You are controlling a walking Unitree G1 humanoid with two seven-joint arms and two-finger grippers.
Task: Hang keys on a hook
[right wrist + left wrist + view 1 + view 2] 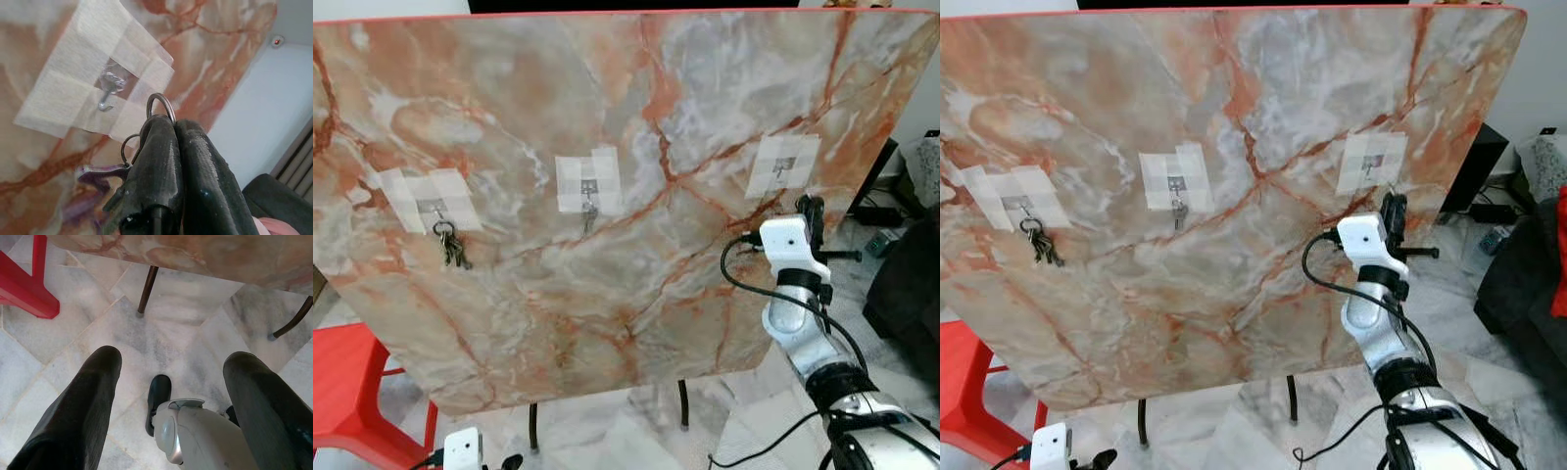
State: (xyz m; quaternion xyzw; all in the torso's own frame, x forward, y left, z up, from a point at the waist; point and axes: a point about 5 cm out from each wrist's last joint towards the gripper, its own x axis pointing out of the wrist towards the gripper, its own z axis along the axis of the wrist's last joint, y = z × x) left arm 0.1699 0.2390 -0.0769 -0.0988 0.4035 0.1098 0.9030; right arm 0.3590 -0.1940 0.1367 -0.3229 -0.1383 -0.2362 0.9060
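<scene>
A marble-patterned board (607, 117) stands upright before me with three small metal hooks taped to it. A bunch of keys (451, 247) hangs from the left hook (434, 208). The middle hook (589, 208) and right hook (783, 168) sit under white tape patches. My right gripper (811, 208) is raised just below and to the right of the right hook. In the right wrist view it is shut on a key ring (161, 105), with the keys (98, 174) dangling beside the fingers and the hook (108, 93) a short way beyond the ring. My left gripper (171, 362) hangs low and open over the floor.
A red plastic stool (352, 392) stands at the lower left. Thin dark legs (683, 403) show under the board on the marble tile floor (98, 333). A dark sofa (906, 284) and boxes stand to the right. My own foot (157, 396) is below the left gripper.
</scene>
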